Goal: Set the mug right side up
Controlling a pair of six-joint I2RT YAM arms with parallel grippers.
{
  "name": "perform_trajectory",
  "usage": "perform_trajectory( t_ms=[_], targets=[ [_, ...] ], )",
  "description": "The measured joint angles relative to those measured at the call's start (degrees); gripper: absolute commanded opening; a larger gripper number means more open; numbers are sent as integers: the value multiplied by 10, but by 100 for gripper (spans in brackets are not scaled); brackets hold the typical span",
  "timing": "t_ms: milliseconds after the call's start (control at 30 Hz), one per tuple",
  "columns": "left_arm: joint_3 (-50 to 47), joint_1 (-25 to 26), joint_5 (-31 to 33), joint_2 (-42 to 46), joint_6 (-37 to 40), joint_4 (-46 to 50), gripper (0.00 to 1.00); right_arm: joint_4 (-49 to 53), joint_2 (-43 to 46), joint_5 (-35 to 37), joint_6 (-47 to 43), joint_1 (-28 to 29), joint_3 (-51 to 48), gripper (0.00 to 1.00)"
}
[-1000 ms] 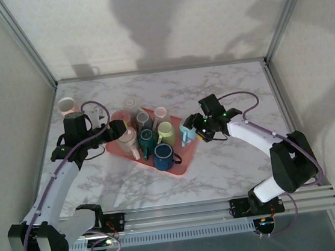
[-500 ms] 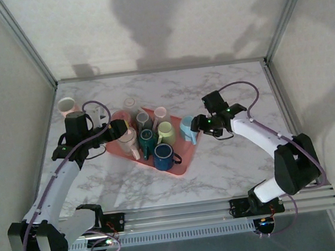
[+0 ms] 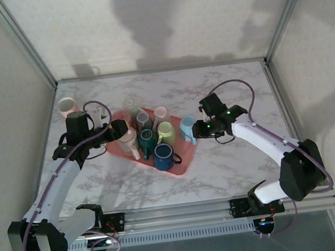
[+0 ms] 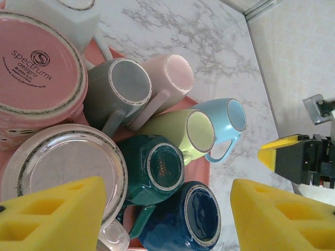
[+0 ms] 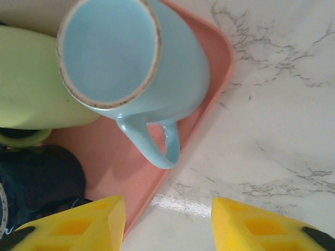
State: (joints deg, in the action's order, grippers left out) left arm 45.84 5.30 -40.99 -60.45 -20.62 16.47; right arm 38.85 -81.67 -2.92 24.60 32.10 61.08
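Note:
A light blue mug [image 3: 187, 125] stands on the right corner of the pink tray [image 3: 182, 167], flat base up, its handle toward my right gripper [image 3: 197, 129]. The right wrist view has the mug [image 5: 136, 68] just ahead of the gripper [image 5: 165, 219]. The jaws are open and apart from the handle, with bare tray rim [image 5: 157, 180] and marble between them. My left gripper [image 3: 119, 129] hangs open over the tray's left side. From there I see the blue mug [image 4: 225, 117] beyond several upturned mugs, with the gripper [image 4: 167, 212] holding nothing.
Several other mugs crowd the tray base up, among them lime green [image 3: 166, 132], dark blue [image 3: 163, 156], teal [image 3: 146, 141] and pink [image 4: 39, 73]. A pale pink and white mug [image 3: 66, 105] stands off the tray at back left. Marble lies open to the right.
My right gripper drew back a little to the right from the light blue mug. The left arm barely moved.

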Motion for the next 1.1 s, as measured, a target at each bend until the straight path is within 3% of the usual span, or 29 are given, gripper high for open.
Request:
perform_trajectory(
  t_ms=[267, 1100],
  targets=[
    [0, 3, 0, 0, 0, 0, 64, 13, -60, 49, 2, 44, 44, 45],
    [0, 3, 0, -8, 0, -1, 64, 12, -156, 90, -13, 57, 90, 34]
  ],
)
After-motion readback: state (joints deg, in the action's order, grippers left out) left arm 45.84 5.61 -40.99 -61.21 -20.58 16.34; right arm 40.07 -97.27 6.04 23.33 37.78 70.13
